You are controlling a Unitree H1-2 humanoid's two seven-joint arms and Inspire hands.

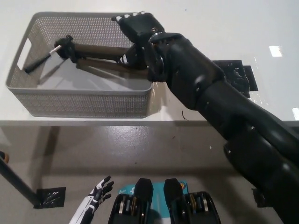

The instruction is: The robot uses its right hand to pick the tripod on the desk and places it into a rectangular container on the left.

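right hand (138,28): over the mesh basket's (84,100) right end, fingers apart, gripping nothing | tripod (96,53): lying inside the basket | left hand (99,192): low, fingers spread

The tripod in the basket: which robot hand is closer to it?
The right robot hand, black, is over the tripod inside the mesh container. The white left robot hand hangs far below, off the desk.
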